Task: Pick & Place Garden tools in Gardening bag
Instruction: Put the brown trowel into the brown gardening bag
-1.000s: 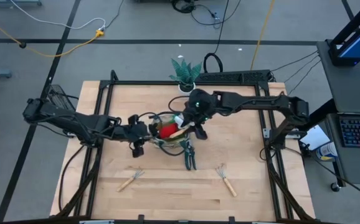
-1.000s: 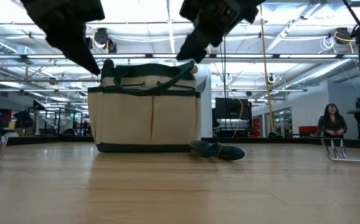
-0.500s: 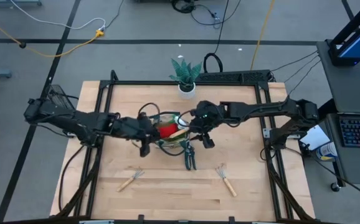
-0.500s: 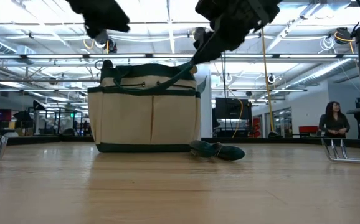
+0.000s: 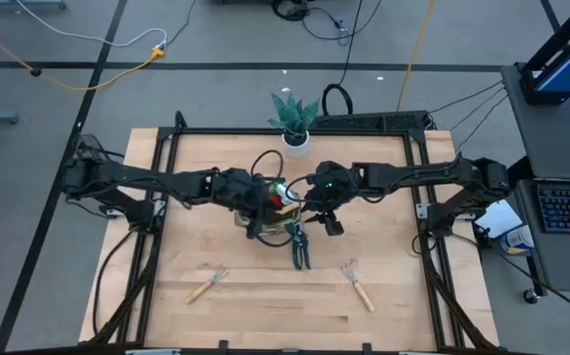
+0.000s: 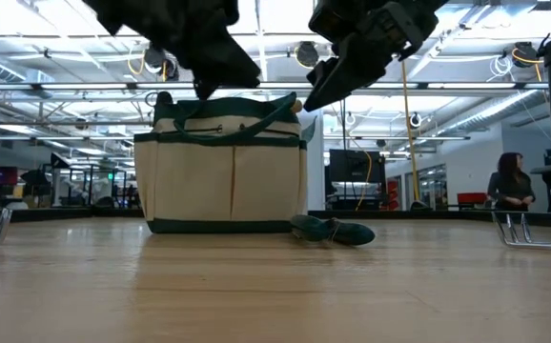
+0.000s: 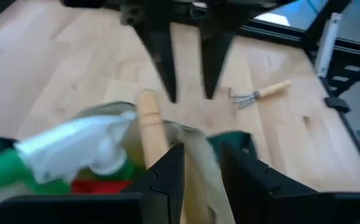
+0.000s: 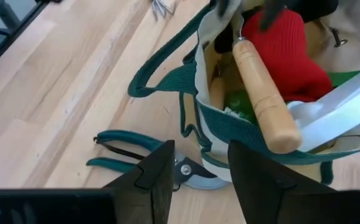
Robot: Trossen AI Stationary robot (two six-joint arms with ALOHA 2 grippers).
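Note:
The beige gardening bag (image 6: 223,162) stands upright on the table. It holds a red glove (image 8: 279,50), a green spray bottle with a white head (image 7: 74,149) and a wooden-handled tool (image 8: 261,106). Dark pruning shears (image 5: 300,248) lie by its near right foot. Two rakes (image 5: 207,286) (image 5: 357,284) lie nearer the front edge. My left gripper (image 7: 202,155) hovers open over the bag's top, pointing toward the table's right. My right gripper (image 8: 198,168) stands open just off the bag's right rim (image 8: 230,124), above the shears, pointing at the bag.
A potted green plant (image 5: 293,116) stands at the table's far edge. Free board lies to the left and right of the bag. A person (image 6: 509,186) stands in the room beyond the table.
My left gripper has swung from beside the bag's left side toward the table's right, and now stands over the bag's opening. My right gripper has drawn back from above the bag toward the right and near side, sinking a little. The bag has kept its place.

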